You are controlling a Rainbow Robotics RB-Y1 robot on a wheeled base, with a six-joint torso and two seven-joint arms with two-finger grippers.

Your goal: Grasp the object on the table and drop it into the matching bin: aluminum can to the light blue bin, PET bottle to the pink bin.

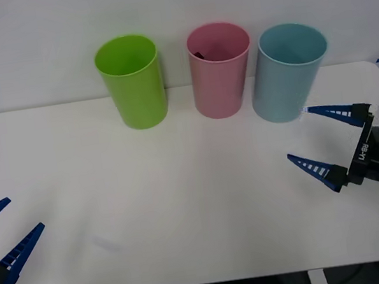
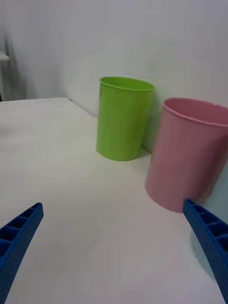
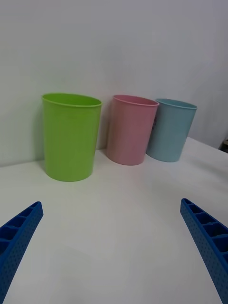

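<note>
The right hand (image 1: 315, 144) hovers spread and empty over the counter (image 1: 184, 206), just beside the light blue bin (image 1: 287, 72); the left hand (image 1: 3, 226) waits, also spread, well apart at the counter's opposite edge; a dark shape inside the pink bin (image 1: 220, 70), beyond the right hand, is probably the PET bottle (image 1: 198, 55), so the drop looks done; the remaining risk is the right hand clipping the blue bin as it moves, tipping it toward its pink neighbour.
</note>
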